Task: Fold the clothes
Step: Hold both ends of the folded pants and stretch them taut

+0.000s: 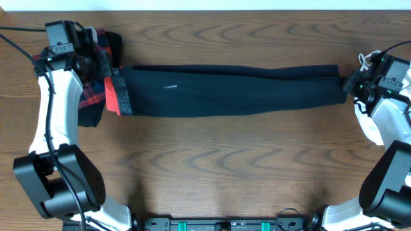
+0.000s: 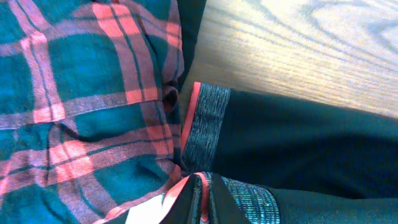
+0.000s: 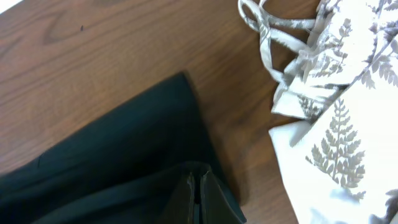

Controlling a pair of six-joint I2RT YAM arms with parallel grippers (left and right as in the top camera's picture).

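Observation:
The black leggings lie stretched lengthwise across the far half of the table, folded leg on leg. Their grey-and-coral waistband is at the left end. My left gripper is shut on that waistband; in the left wrist view the coral edge is pinched between the closed fingers. My right gripper is shut on the leg ends at the right, with black cloth clamped between its jaws in the right wrist view. The red-navy plaid piece lies beside and partly under the waistband.
The plaid piece sits bunched at the far left under my left arm. A white leaf-print top with thin straps lies on the wood just right of the leg ends. Bare wooden table spreads in front of the leggings.

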